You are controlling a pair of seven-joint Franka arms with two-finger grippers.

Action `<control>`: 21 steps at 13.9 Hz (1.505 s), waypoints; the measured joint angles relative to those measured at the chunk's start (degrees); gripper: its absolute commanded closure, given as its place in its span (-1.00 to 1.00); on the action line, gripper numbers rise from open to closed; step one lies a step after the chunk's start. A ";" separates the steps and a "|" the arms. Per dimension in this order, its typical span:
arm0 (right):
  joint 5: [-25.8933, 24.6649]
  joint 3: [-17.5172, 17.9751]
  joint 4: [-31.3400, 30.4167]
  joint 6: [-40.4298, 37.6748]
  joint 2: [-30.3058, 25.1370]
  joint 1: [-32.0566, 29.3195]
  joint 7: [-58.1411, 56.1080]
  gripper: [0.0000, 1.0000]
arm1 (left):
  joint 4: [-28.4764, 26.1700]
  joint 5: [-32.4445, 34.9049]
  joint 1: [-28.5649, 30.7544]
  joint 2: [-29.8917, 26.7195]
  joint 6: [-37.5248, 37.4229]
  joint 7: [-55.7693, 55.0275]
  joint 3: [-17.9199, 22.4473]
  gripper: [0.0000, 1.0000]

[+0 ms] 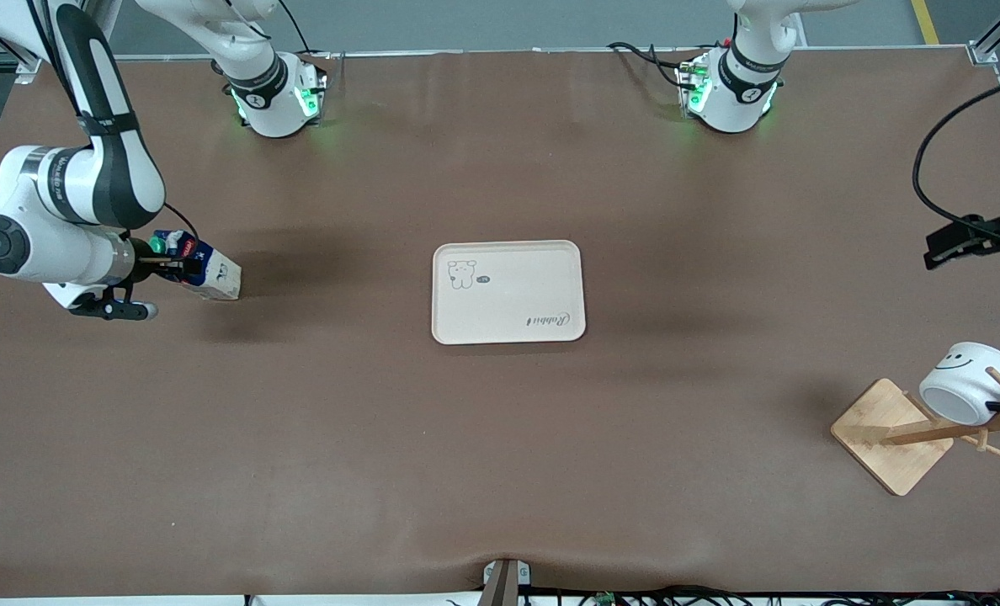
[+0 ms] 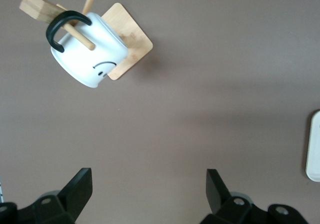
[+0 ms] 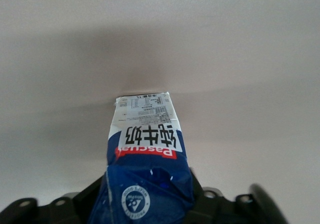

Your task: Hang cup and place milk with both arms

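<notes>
The white cup (image 1: 967, 391) with a black smiley hangs by its black handle on a peg of the wooden rack (image 1: 891, 433), at the left arm's end of the table. It also shows in the left wrist view (image 2: 90, 51). My left gripper (image 1: 967, 240) is up in the air near the rack, apart from the cup; in its wrist view it (image 2: 149, 191) is open and empty. My right gripper (image 1: 159, 263) is shut on the blue and white milk carton (image 1: 205, 271), held tilted low over the right arm's end of the table. The carton shows at the lower middle of the right wrist view (image 3: 147, 154).
A cream tray (image 1: 508, 328) with a bear drawing lies at the middle of the brown table; its edge shows in the left wrist view (image 2: 315, 149). The rack's square wooden base (image 2: 131, 38) rests on the table.
</notes>
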 measured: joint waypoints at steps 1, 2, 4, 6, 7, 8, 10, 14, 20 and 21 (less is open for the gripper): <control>0.00 0.00 -0.33 0.19 0.02 -0.05 0.00 -1.00 | -0.77 0.00 -1.47 -1.18 0.05 -0.17 1.03 -1.00; 0.00 0.00 -0.65 0.38 0.07 -0.10 -0.01 -1.00 | -1.40 0.00 -2.53 -2.21 0.06 -0.20 1.86 -1.00; 0.00 0.00 -0.83 0.50 0.13 -0.14 -0.02 -1.00 | -2.26 0.00 -3.02 -3.46 0.15 -0.20 2.23 -1.00; 0.00 0.00 -0.83 0.54 0.13 -0.16 -0.02 -1.00 | -3.78 0.00 -3.02 -4.16 2.06 -0.21 2.31 -1.00; 0.00 0.00 -0.83 0.56 0.12 -0.16 -0.02 -1.00 | -5.11 0.00 -3.02 -4.61 3.67 -0.22 2.33 -1.00; 0.00 0.00 -0.83 0.59 0.13 -0.16 -0.02 -1.00 | -6.51 -0.22 -3.02 -5.17 4.95 -0.38 2.34 -1.00; 0.00 0.00 -0.83 0.61 0.12 -0.17 -0.02 -1.00 | -8.59 -1.70 -3.02 -6.38 5.91 -1.28 2.39 -1.00; 0.00 0.00 -0.83 0.62 0.12 -0.17 -0.02 -1.00 | -9.17 -2.14 -3.01 -7.35 5.94 -1.38 2.52 -1.00; 0.00 0.00 -0.83 0.62 0.12 -0.17 -0.02 -1.00 | -8.81 -2.15 -3.05 -6.84 6.38 -1.38 2.52 -1.00; 0.00 0.00 -0.82 0.62 0.12 -0.17 -0.02 -1.00 | -8.66 -2.15 -3.07 -6.65 6.43 -1.38 2.52 -1.00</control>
